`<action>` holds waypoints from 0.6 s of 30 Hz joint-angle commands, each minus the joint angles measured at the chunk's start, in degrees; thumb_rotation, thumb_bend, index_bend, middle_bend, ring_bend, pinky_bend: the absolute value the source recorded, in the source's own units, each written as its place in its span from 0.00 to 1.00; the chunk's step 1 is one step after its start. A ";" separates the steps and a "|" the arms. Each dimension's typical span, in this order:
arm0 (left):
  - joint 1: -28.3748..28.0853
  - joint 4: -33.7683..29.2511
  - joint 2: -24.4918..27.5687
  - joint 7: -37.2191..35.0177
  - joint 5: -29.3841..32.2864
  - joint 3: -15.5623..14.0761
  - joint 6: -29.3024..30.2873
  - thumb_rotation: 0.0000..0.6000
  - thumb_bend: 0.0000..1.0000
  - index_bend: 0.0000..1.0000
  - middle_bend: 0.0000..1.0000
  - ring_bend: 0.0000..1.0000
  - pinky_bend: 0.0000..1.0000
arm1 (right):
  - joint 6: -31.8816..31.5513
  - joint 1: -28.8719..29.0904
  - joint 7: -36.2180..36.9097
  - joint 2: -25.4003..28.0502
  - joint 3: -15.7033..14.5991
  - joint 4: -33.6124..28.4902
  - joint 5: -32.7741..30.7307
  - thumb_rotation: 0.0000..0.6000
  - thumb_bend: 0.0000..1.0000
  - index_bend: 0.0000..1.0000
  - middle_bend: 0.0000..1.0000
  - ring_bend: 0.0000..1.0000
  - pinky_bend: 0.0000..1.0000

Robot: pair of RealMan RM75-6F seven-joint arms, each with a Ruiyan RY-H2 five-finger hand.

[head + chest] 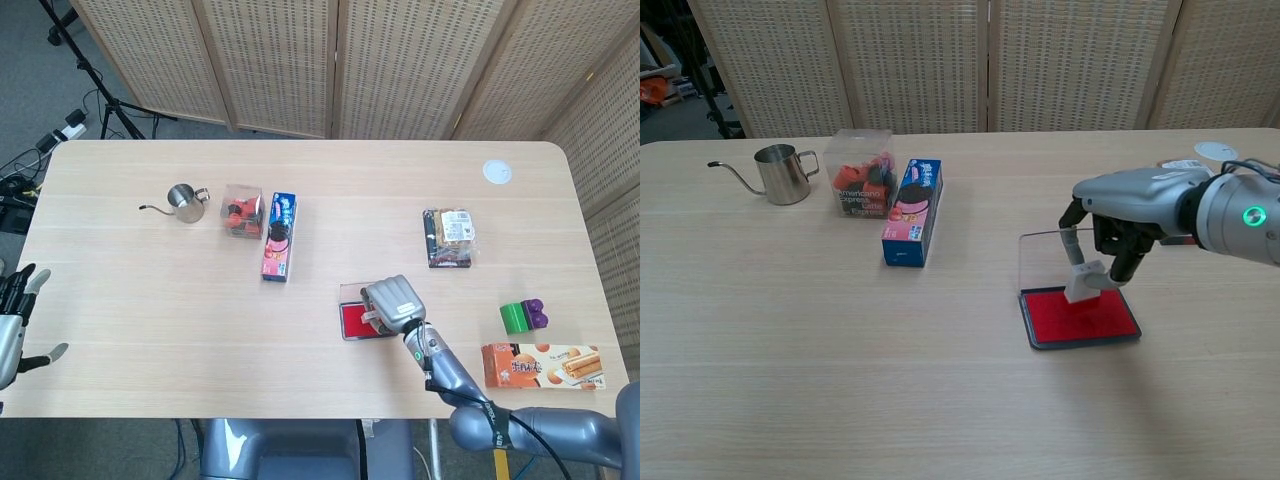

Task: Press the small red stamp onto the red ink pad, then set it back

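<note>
Pressing step in hand: the right hand [1118, 232] pinches the stamp [1081, 282] near its top, fingers clamped on the pale body, and its red base meets the ink pad [1081, 316], which lies toward the table's [150, 300] near edge, right of centre, clear lid standing up behind. Stamp looks small, light and rigid; smooth sides may slip, so the grip belongs on the upper body, clear of the inked face (wet ink would smear fingers). Pad surface probably gives slightly; its shallow tray could slide under a skewed push. Left hand [14, 322] hangs off the table's left edge, fingers apart, holding nothing.
</note>
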State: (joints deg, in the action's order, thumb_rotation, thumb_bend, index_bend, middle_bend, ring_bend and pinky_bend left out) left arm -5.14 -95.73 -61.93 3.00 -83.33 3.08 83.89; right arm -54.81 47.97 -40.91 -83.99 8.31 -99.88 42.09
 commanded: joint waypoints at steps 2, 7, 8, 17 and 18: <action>0.01 -0.02 0.05 -0.13 0.06 0.01 0.01 1.00 0.00 0.00 0.00 0.00 0.00 | -0.87 1.13 -0.48 -0.85 0.03 -0.26 -1.73 1.00 0.65 0.56 0.97 1.00 1.00; 0.03 -0.01 0.14 -0.34 0.08 0.01 0.04 1.00 0.00 0.00 0.00 0.00 0.00 | -1.40 1.86 -0.79 -1.41 -0.33 0.15 -2.77 1.00 0.65 0.56 0.97 1.00 1.00; 0.02 0.00 0.15 -0.39 0.08 0.01 0.02 1.00 0.00 0.00 0.00 0.00 0.00 | -1.47 1.93 -0.80 -1.49 -0.43 0.25 -2.83 1.00 0.65 0.56 0.97 1.00 1.00; -0.06 0.07 0.33 -0.86 0.16 0.00 -0.19 1.00 0.00 0.00 0.00 0.00 0.00 | -1.20 2.38 0.41 -2.38 -1.58 2.00 -3.64 1.00 0.65 0.56 0.97 1.00 1.00; -0.06 0.10 0.34 -0.91 0.24 0.03 -0.19 1.00 0.00 0.00 0.00 0.00 0.00 | -1.14 2.45 0.49 -2.46 -1.68 2.13 -3.64 1.00 0.65 0.56 0.97 1.00 1.00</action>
State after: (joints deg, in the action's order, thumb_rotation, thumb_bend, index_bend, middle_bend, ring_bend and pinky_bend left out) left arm -5.20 -95.65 -61.59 2.10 -83.09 3.11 83.69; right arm -55.98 50.39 -40.45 -86.41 6.68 -97.79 38.46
